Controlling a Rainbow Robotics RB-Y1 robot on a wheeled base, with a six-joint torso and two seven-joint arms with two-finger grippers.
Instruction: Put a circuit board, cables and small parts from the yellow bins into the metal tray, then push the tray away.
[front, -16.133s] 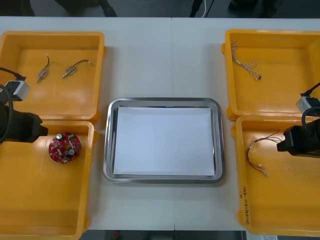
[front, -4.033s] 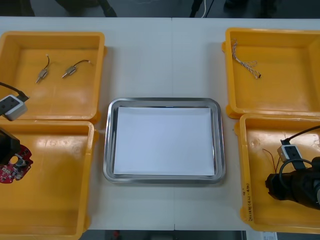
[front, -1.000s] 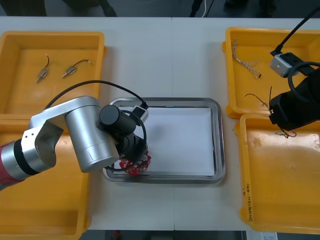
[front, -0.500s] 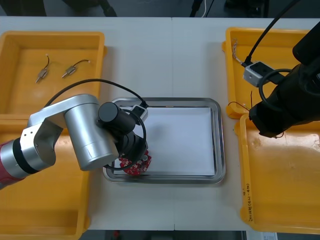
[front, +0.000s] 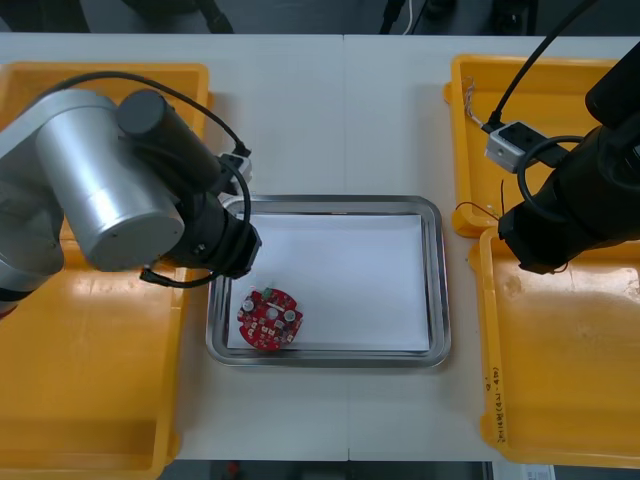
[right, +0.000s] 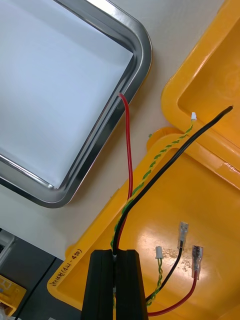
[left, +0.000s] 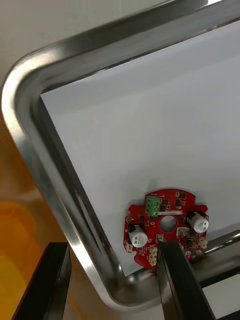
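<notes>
Red circuit board (front: 269, 319) lies in the metal tray (front: 440, 300), cables hang in the air

Front view: the board lies on the white inside, at the tray's near-left corner on the counter (front: 330, 110). Right wrist view: the right end effector (right: 116, 252) is pinched tight on a bunch of cables (right: 129, 150), red, black and green-yellow, above a yellow bin (right: 210, 200) corner beside the tray. Left wrist view: the left end effector (left: 112, 246) is spread wide with nothing in it, straddling the tray's corner rim, one finger right by the board.
</notes>
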